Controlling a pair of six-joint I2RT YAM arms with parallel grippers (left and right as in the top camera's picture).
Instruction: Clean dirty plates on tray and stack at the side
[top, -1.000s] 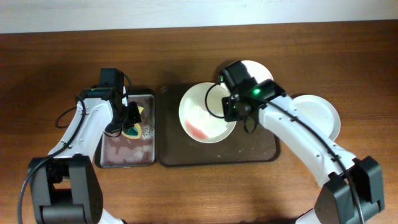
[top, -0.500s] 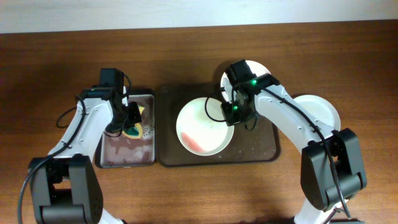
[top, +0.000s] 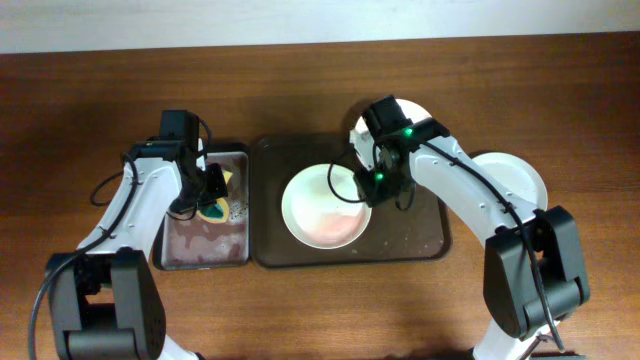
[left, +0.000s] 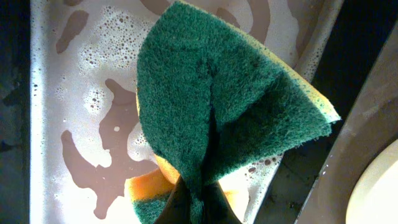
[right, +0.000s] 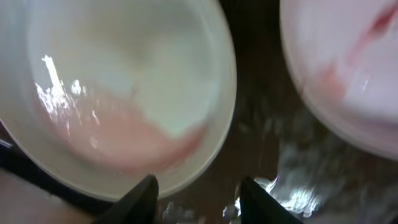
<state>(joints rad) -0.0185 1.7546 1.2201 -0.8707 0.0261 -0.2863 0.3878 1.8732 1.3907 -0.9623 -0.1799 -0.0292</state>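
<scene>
The pale mint-green plate (top: 322, 206) lies flat on the dark brown tray (top: 412, 236), with a pink sauce smear near its front. In the right wrist view the plate (right: 118, 87) fills the left side. My right gripper (top: 374, 181) is open at the plate's right rim, its fingers (right: 202, 196) apart over the wet tray floor. A white plate (top: 408, 109) with red streaks sits at the tray's back, partly under the arm; it also shows in the right wrist view (right: 348, 68). Another white plate (top: 512, 184) rests on the table to the right. My left gripper (top: 205, 200) is shut on a green-and-yellow sponge (left: 217, 106).
The sponge hangs over a narrow grey metal tray (top: 200, 250) holding soapy water (left: 56, 124), left of the brown tray. The brown tray's floor is wet near the right gripper. Wooden table surrounds both trays.
The right gripper has brought the mint plate from a tilted hold down and left until it lies flat on the brown tray, and its jaws are now apart. The left arm has not moved.
</scene>
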